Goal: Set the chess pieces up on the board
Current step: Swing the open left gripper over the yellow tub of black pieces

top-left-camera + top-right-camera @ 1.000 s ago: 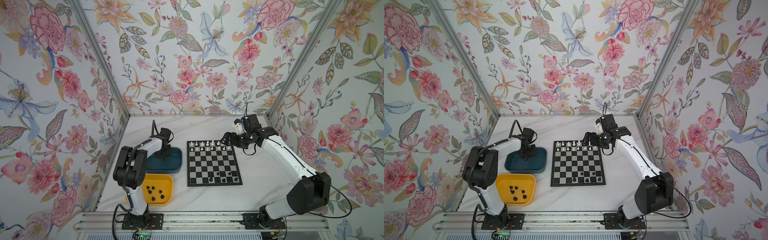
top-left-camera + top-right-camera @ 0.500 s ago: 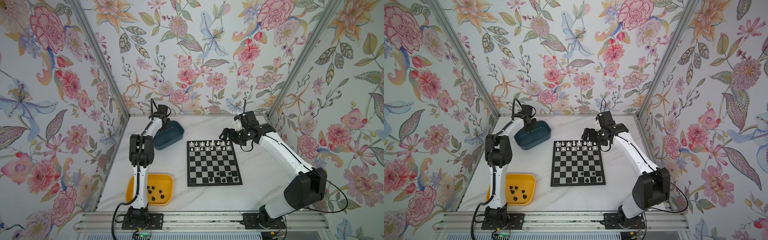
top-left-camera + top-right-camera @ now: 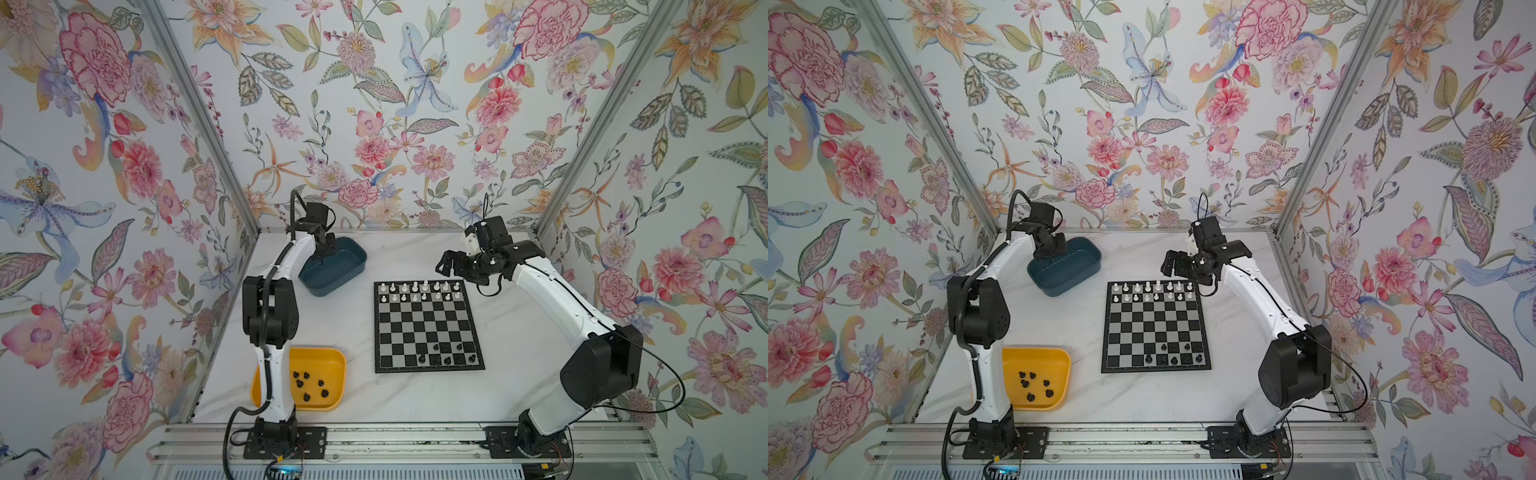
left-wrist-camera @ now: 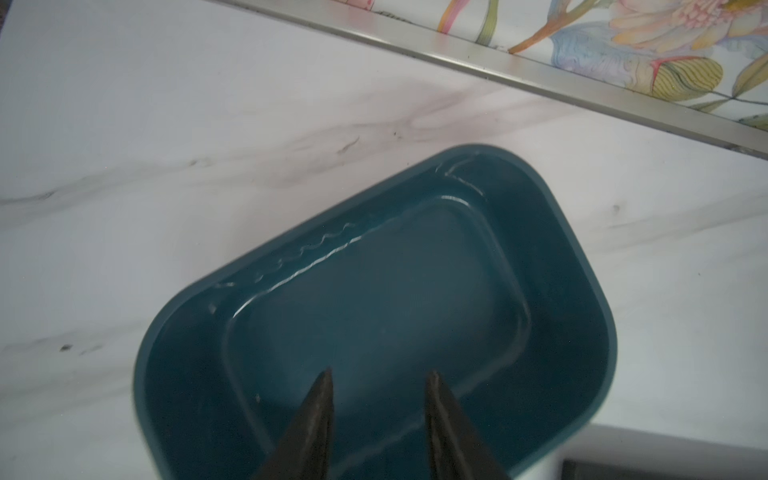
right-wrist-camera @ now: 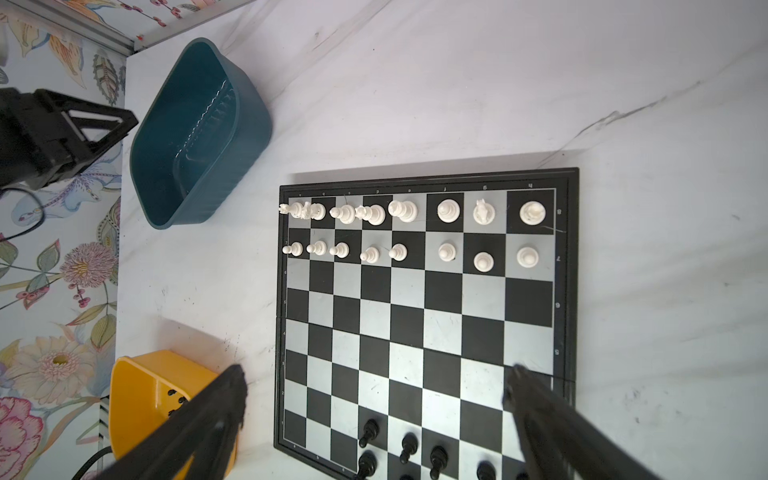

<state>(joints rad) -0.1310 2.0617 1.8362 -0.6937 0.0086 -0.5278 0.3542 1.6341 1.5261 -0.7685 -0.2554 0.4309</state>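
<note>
teal tray [image 4: 555,266] empty: we send the left hand [image 4: 378,376], parted and bare, to black pieces [image 3: 307,384] in the yellow tray [image 3: 332,354]; right hand [image 5: 376,376] spread wide.

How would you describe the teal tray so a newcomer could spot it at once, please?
Find the chessboard at the centre. Beyond its far left corner, by the back wall, sits the teal tray. Unlike the yellow tray with black pieces, it is empty.
</note>
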